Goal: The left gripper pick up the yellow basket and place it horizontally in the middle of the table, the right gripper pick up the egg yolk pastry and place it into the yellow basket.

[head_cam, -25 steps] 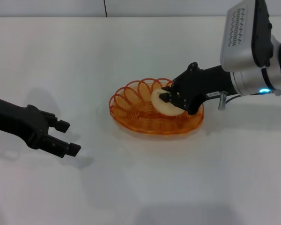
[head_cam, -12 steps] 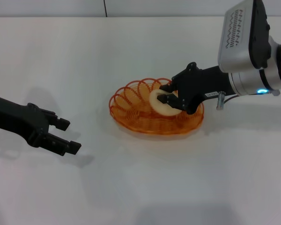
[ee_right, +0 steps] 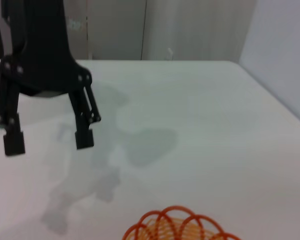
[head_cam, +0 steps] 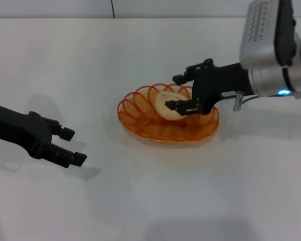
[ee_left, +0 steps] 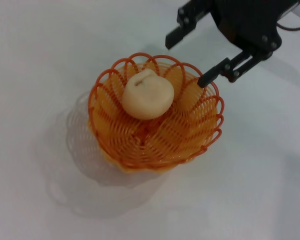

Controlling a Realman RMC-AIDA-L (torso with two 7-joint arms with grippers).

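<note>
The yellow basket (head_cam: pixel 138 123) lies flat near the middle of the white table (head_cam: pixel 150 201). The egg yolk pastry (head_cam: pixel 165 106) rests inside it, toward its far side, with nothing gripping it. My right gripper (head_cam: pixel 175 92) is open just over the basket's right half, one finger behind the pastry and one at its right edge. The left wrist view shows the basket (ee_left: pixel 155 150), the pastry (ee_left: pixel 147 94) and the open right gripper (ee_left: pixel 188 60) beyond the rim. My left gripper (head_cam: pixel 70 145) hovers open and empty at the table's left, well apart from the basket.
The right wrist view shows the basket's rim (ee_right: pixel 177 224) at the picture's edge and the left gripper (ee_right: pixel 48 140) farther off over the table. The table's far edge (head_cam: pixel 140 18) meets a grey wall. Nothing else stands on the white surface.
The right gripper's fingers have spread and let go of the pastry, which now sits in the basket. The left arm has not moved.
</note>
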